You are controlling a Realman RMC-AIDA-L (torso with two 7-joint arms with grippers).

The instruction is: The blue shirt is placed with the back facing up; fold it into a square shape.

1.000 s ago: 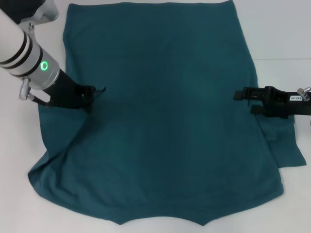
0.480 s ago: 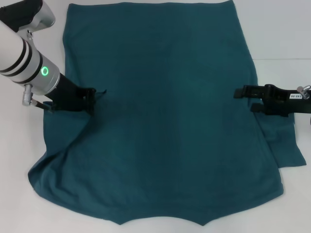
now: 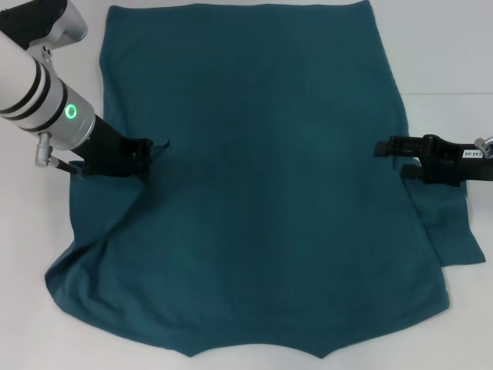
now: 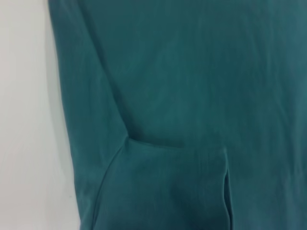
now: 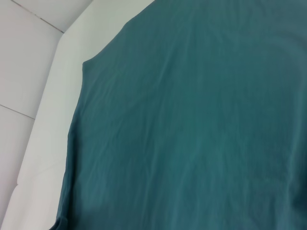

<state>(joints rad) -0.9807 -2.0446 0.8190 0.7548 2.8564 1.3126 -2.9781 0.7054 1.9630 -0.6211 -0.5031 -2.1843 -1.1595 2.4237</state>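
Blue shirt (image 3: pixel 254 177) spread flat on white table (image 3: pixel 447 46), plain side up, filling span between both grippers. Left gripper (image 3: pixel 150 150) low over shirt's left edge, cloth wrinkled beneath it; clenched on the cloth. Right gripper (image 3: pixel 383 148) at shirt's right edge, sleeve just below it; open, holding nothing.

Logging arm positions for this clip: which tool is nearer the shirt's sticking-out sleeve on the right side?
Right. The right tool sits at the blue shirt's right edge, just above that sleeve; the left tool is across the shirt at its left edge.
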